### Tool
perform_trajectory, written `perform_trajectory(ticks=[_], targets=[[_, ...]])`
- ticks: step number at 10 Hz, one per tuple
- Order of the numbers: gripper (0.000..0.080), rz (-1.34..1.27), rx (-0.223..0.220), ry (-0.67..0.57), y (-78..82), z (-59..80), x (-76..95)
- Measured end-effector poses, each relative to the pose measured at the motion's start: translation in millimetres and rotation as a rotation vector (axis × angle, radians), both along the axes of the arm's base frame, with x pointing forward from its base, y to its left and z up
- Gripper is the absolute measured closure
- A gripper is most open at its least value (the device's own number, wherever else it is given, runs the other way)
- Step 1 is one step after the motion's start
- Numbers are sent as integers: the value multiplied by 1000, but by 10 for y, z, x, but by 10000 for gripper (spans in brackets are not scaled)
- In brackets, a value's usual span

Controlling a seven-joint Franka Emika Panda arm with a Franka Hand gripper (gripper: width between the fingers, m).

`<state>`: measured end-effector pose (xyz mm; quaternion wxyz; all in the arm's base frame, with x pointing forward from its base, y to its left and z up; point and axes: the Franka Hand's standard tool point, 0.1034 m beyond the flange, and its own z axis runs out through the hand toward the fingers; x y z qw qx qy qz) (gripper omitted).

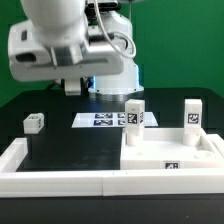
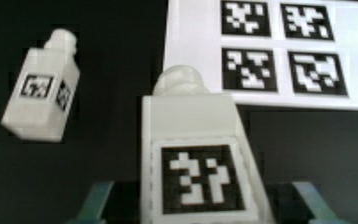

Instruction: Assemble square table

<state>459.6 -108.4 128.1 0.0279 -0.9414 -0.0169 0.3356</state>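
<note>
On table (image 1: 60,150): 1 slab (image 1: 160,148) | 3 legs (image 1: 34,122) (image 1: 135,113) (image 1: 191,115) | 1 marker board (image 1: 103,120) | claw (image 2: 201,203) straddling one leg, grip unclear

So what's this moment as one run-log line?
tool: either side of a white leg, grip unclear | second leg: apart, on black surface | marker board: beyond

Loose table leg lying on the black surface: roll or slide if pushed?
The table leg looks square-sided and lies on a flat face, so it would probably slide, not roll. Looks like rigid plastic, likely stiff and light. Smooth faces may be slippery.
</note>
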Motion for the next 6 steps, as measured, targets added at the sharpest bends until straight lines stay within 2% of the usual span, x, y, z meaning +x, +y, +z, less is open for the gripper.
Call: perform_trajectory(ticks=[2,6], targets=[[508,10,-2,-89,27,186,141],[508,27,-17,-357,14,175,231]])
